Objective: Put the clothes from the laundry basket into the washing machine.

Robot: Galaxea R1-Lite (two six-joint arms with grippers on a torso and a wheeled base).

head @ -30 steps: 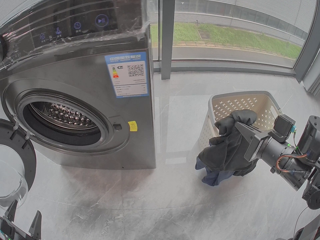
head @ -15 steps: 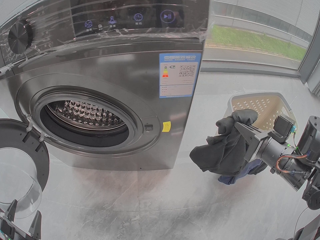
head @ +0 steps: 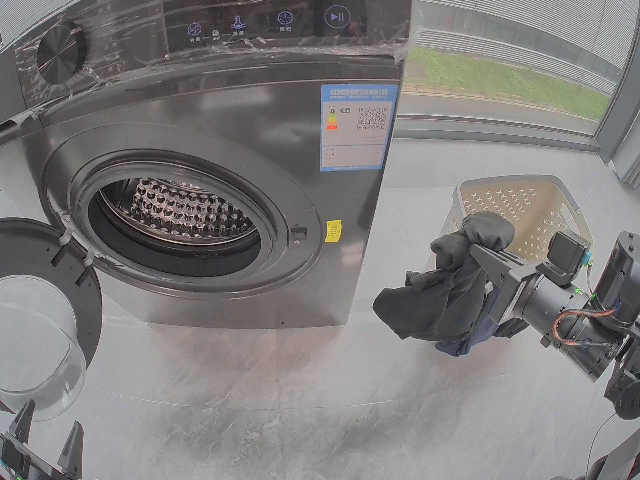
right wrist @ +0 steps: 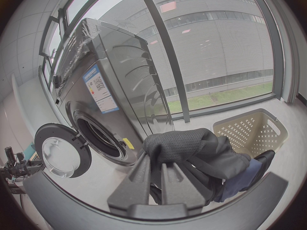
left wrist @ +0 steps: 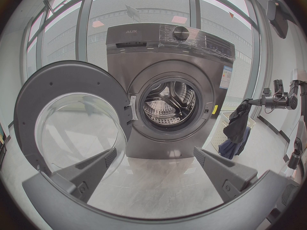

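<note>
Beside the laundry basket (head: 507, 180), above the floor (head: 300, 395), the right pincer (head: 479, 253) pinches the dark clothes (head: 437, 298). Carry them high, level with the open drum (head: 180, 211), so the hanging fabric neither drags nor snags.

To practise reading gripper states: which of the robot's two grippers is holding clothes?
The right gripper, shut on the dark grey garment; the left gripper is open and empty.

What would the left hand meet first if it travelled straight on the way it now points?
Probably the front of the washing machine, near its open drum mouth, across bare floor; the door stands open aside. Depth is unclear.
</note>
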